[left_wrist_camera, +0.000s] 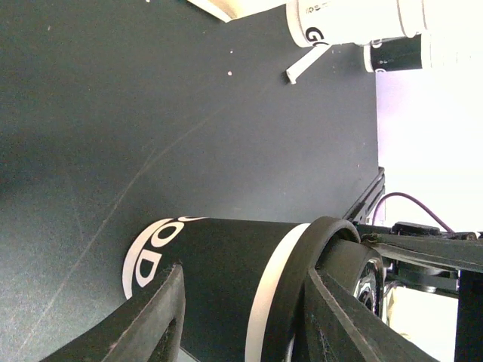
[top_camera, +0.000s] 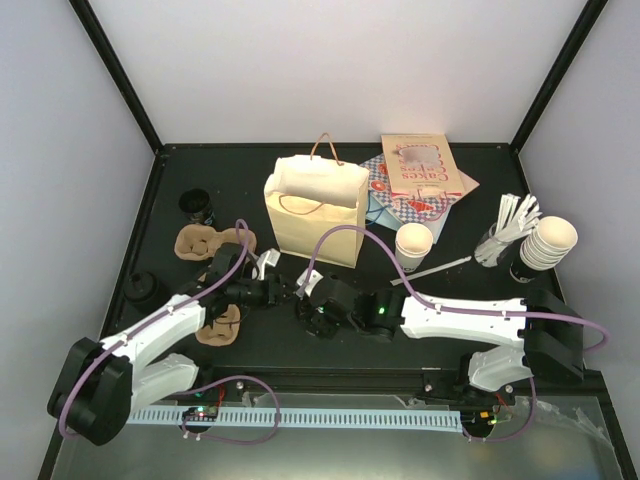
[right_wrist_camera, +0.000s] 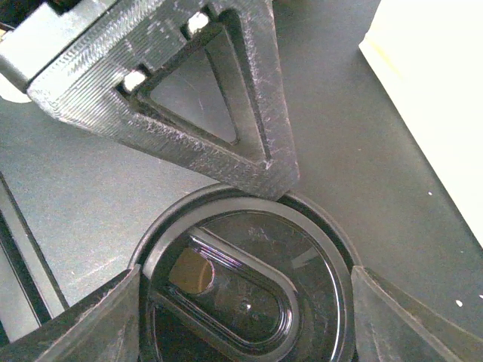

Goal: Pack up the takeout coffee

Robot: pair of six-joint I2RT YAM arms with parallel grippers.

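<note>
The takeout coffee point(left_wrist_camera: 226, 279) is a black cup with white lettering, a white band and a black lid point(right_wrist_camera: 249, 286). It stands mid-table, in front of the tan paper bag point(top_camera: 315, 210); in the top view the grippers hide it. My right gripper point(right_wrist_camera: 245, 302) comes from above, its fingers pressed on opposite sides of the lid's rim. My left gripper point(left_wrist_camera: 245, 271) lies turned on its side against the cup wall. One of its fingers point(left_wrist_camera: 151, 324) is partway down the cup and the other is at the lid, with a gap between them. In the top view both grippers point(top_camera: 285, 292) point(top_camera: 312, 300) meet over the cup.
A lidless cream cup point(top_camera: 414, 243) and a white stirrer point(top_camera: 440, 268) sit right of the bag. A stack of cups point(top_camera: 548, 243) and a utensil holder point(top_camera: 500, 240) are at far right. Brown carriers point(top_camera: 205, 240) point(top_camera: 222, 325) and black-lidded cups point(top_camera: 200, 207) point(top_camera: 140, 290) are on the left.
</note>
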